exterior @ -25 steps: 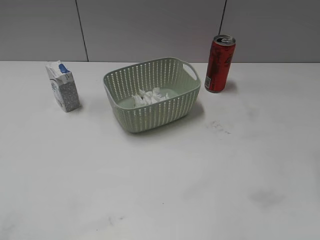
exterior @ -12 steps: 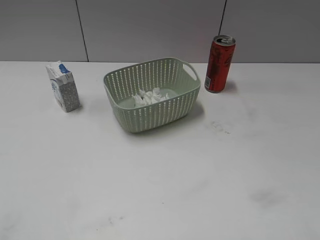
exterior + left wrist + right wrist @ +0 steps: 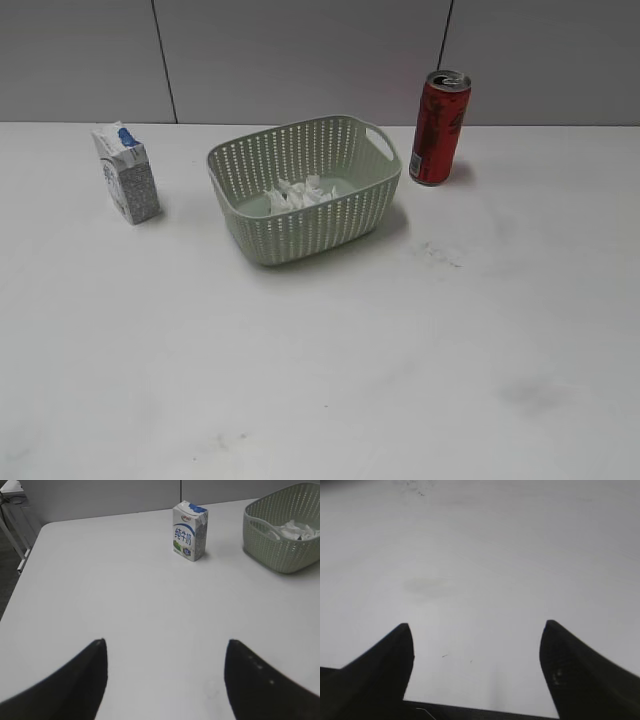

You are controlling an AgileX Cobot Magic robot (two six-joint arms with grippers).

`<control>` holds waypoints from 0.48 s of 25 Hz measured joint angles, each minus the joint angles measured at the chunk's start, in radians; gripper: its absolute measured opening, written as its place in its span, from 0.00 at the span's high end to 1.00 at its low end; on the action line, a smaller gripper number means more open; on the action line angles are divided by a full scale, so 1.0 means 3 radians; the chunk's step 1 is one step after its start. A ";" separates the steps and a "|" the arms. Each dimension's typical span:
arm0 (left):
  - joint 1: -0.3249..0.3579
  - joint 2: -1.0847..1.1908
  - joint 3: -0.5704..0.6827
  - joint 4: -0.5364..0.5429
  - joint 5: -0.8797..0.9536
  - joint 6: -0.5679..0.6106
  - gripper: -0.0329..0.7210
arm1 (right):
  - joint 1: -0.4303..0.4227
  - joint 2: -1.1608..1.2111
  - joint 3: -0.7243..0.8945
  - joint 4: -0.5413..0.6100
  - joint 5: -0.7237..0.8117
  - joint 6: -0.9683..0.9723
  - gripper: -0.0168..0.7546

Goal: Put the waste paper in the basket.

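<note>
The pale green basket (image 3: 250, 225) stands at the middle back of the white table. The crumpled white waste paper (image 3: 300, 193) lies inside it. Basket (image 3: 275, 550) and paper (image 3: 295, 529) also show at the top right of the left wrist view. My left gripper (image 3: 165, 642) is open and empty over bare table, well short of the basket. My right gripper (image 3: 476, 625) is open and empty over bare table near the front edge. Neither gripper shows in the exterior view.
A grey-white carton with a blue top (image 3: 126, 173) stands left of the basket; it also shows in the left wrist view (image 3: 190, 531). A red can (image 3: 439, 127) stands right of the basket. The table's left edge (image 3: 22, 577) shows in the left wrist view.
</note>
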 joint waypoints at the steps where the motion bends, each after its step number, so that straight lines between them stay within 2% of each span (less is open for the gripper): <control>1: 0.0000 0.0000 0.0000 0.0000 0.0000 0.0000 0.22 | 0.0000 -0.0090 0.0029 0.0017 0.0056 0.0000 0.21; 12: 0.0000 0.0000 0.0000 0.0000 0.0000 0.0000 0.22 | 0.0000 -0.1113 0.0067 0.0057 0.0113 -0.0065 0.21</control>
